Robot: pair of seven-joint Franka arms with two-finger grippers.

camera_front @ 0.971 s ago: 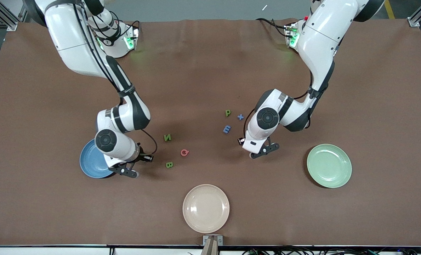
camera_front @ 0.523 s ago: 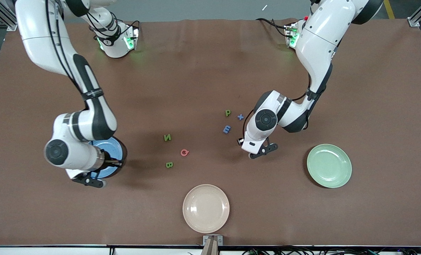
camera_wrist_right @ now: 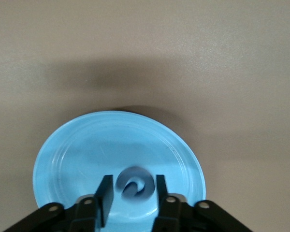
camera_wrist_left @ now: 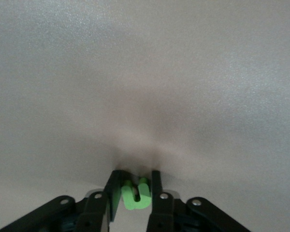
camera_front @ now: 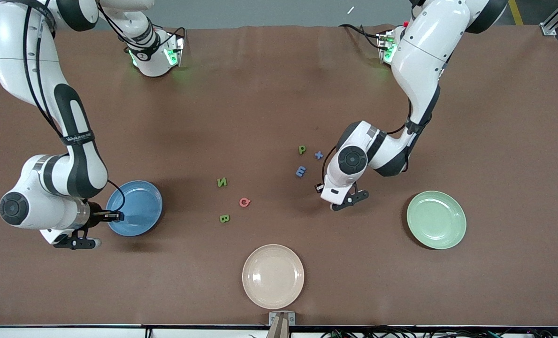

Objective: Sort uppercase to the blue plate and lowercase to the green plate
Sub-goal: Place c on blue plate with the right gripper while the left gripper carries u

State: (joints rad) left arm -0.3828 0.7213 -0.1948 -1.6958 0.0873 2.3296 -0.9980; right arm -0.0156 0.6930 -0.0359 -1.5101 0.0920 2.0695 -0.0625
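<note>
Front view puts the right gripper (camera_front: 115, 216) low in the frame, over the rim of the blue plate (camera_front: 142, 206) at the right arm's end of the table (camera_front: 260, 94). Its wrist camera shows you the blue G (camera_wrist_right: 134, 188) between the jaws above the plate's floor (whether they clamp it or have let go, you cannot tell). The left gripper (camera_front: 349, 199) is down at the table near mid-frame, between the letter cluster and the green plate (camera_front: 436, 219), and in its wrist view the jaws are closed narrow on the green n (camera_wrist_left: 135, 195), pads against both its sides.

You have six letters loose on the table. The green p (camera_front: 302, 149), blue x (camera_front: 318, 154) and blue m (camera_front: 301, 171) lie close together at the frame's centre, beside the left arm's wrist. The green N (camera_front: 221, 182), red Q (camera_front: 244, 202) and green B (camera_front: 224, 218) sit lower, toward the blue plate. A beige plate (camera_front: 273, 276) lies at bottom centre
</note>
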